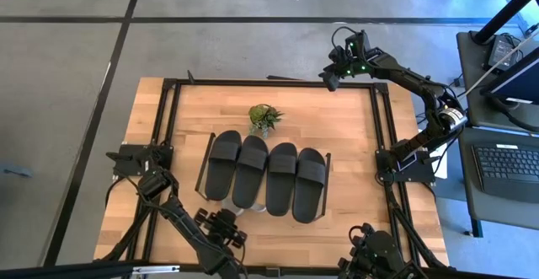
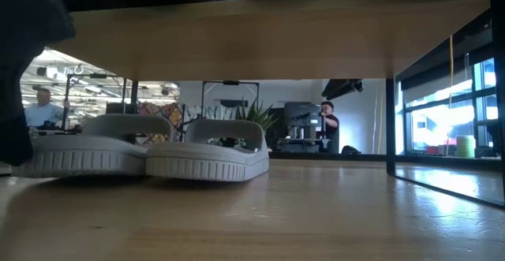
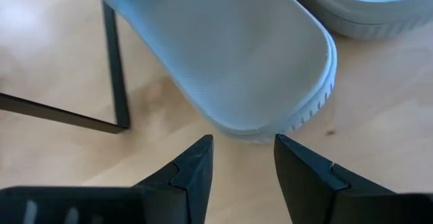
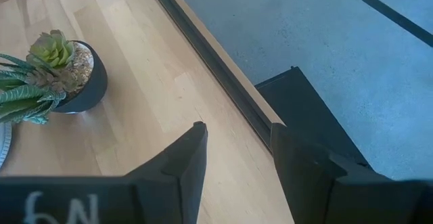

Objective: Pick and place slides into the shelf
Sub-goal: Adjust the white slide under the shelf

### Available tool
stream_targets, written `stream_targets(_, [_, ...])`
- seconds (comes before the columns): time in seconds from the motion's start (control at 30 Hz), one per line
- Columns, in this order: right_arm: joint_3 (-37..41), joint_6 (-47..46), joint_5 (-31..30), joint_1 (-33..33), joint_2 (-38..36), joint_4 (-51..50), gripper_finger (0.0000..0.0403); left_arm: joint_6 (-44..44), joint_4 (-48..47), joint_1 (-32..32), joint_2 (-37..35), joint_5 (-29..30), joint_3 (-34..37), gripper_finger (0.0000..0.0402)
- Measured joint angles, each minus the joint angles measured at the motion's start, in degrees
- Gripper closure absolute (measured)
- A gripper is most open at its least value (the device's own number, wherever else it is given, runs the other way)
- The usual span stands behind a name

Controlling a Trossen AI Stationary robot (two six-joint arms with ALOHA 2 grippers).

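Several black slides (image 1: 265, 174) lie side by side on top of the shelf (image 1: 208, 152) at mid-table. Two light grey slides (image 2: 87, 147) (image 2: 209, 151) rest soles down on the tabletop under the shelf board (image 2: 260, 40). My left gripper (image 1: 223, 224) is at the shelf's near side, tipped downward. It is open (image 3: 243, 153), and the rounded end of one grey slide (image 3: 230, 55) lies just beyond its fingertips, untouched. My right gripper (image 1: 330, 75) hangs open (image 4: 238, 139) over the table's far right corner, holding nothing.
A small green potted plant (image 1: 264, 117) (image 4: 64, 75) stands behind the shelf. A thin black shelf leg (image 3: 115, 61) stands right beside the grey slide. Black rails (image 1: 383, 136) frame the tabletop. People and equipment (image 2: 327, 123) show in the room beyond.
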State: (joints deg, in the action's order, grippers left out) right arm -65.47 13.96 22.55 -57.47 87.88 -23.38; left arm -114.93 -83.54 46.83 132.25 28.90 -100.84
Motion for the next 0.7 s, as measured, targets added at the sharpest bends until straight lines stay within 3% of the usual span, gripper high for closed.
stream_targets(0.7, [0.00, 0.06, 0.00, 0.00, 0.00, -0.02, 0.0237, -0.44, -4.18, -0.85, 0.02, -4.36, 1.05, 0.0254])
